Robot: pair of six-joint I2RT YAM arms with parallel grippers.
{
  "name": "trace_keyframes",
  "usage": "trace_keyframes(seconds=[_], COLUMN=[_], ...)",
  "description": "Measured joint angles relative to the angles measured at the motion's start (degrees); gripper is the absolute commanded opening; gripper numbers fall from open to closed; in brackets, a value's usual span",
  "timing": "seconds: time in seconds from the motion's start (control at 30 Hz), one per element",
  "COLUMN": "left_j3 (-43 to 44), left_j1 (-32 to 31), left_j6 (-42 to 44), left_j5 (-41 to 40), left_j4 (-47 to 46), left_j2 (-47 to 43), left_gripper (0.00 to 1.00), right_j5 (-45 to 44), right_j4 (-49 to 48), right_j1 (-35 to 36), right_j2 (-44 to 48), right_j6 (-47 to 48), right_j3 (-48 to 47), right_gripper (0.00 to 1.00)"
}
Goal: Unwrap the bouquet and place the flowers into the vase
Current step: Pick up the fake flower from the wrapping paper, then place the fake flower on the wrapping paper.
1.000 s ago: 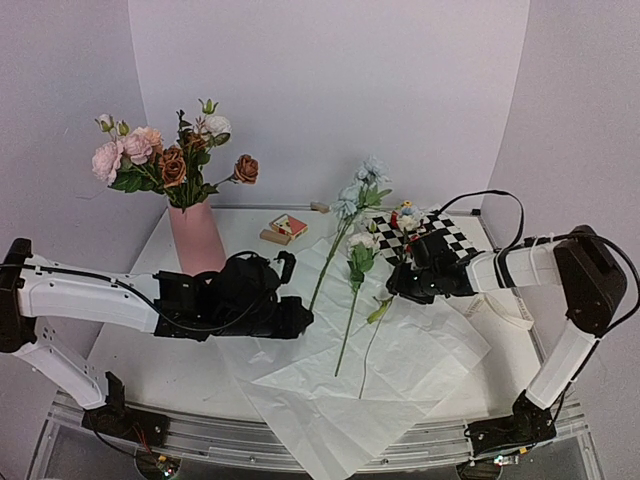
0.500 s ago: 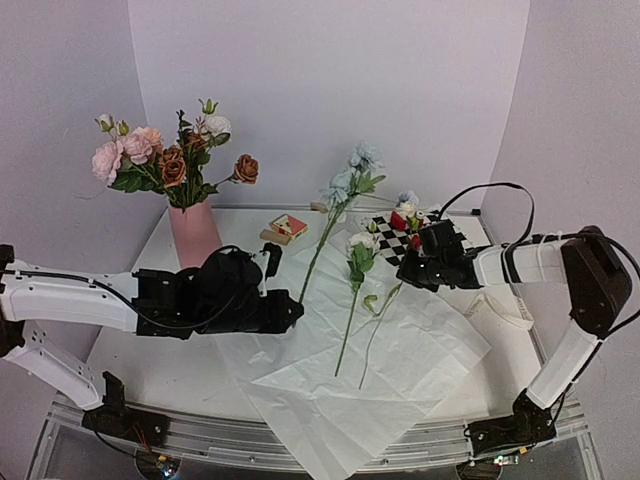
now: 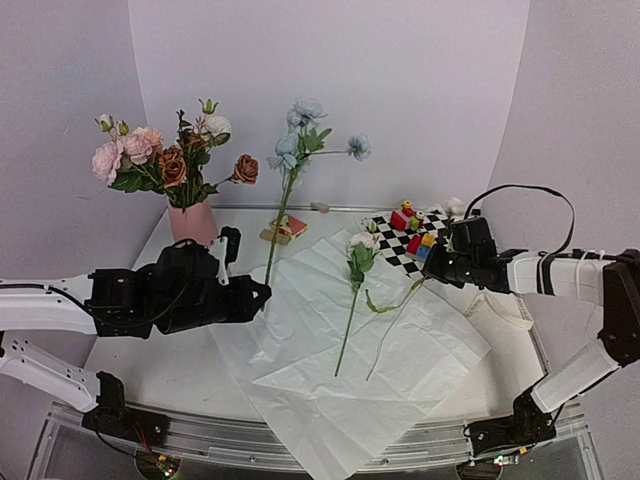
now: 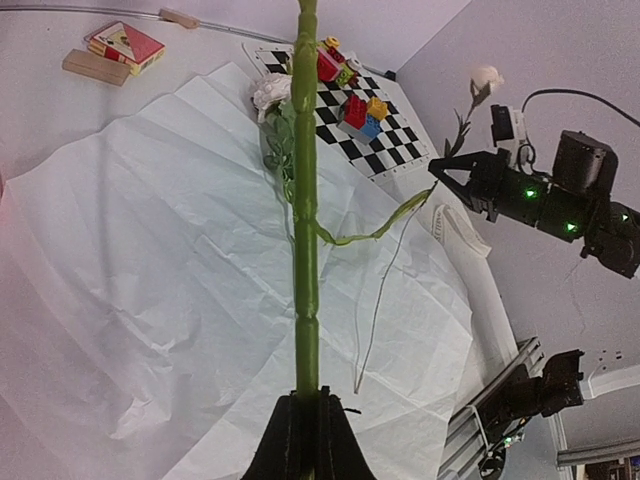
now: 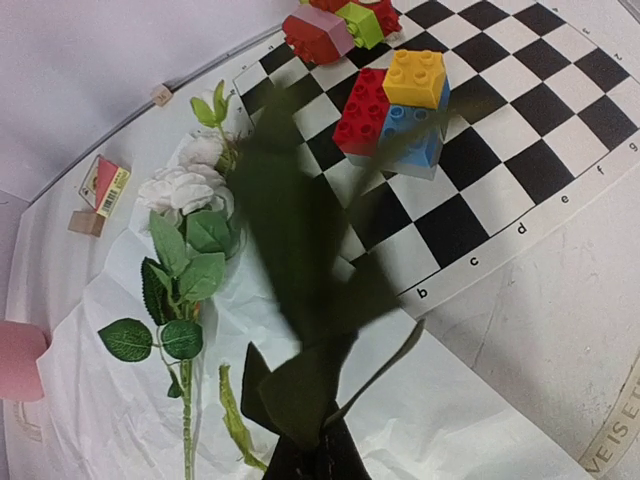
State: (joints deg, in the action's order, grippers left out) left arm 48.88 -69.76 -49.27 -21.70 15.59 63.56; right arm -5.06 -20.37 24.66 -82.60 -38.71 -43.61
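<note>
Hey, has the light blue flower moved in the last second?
Yes. The blue flower, shut in the left fingers, has swung up and left, away from the checkered mat toward the vase.

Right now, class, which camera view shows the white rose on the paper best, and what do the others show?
Top external: the white rose shows whole, bloom to stem end. Right wrist shows bloom and leaves close, the lower stem cut off. Left wrist: the held stem partly hides it.
</note>
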Motion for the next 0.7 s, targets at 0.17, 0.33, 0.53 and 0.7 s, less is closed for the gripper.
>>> trace_keyframes(seconds=[0.17,0.33,0.53,0.7], left_j3=[0.4,3.0,7.1,9.9], left_j1=[0.0,0.0,0.0,-0.2], left_j6=[0.9,1.6,2.9,4.6], left_j5=[1.1,3.8,6.2,7.0], left_j4=[0.1,0.9,1.0,0.7], left_j2=[5.4,14.8,24.6,29.3], left_gripper=[0.02,0.03,0.17,0.59], right_j5=[1.9,4.2,8.7,14.8], right_j4=[1.7,4.0,7.0,7.9], right_j1=[0.0,0.0,0.0,0.0], right_j2=[6.2,13.2,20.7,26.4], right_j6=[1.9,4.0,6.5,9.0], right_j3=[0.1,0.1,0.2,0.1], right_gripper=[0.0,0.0,0.02,0.03])
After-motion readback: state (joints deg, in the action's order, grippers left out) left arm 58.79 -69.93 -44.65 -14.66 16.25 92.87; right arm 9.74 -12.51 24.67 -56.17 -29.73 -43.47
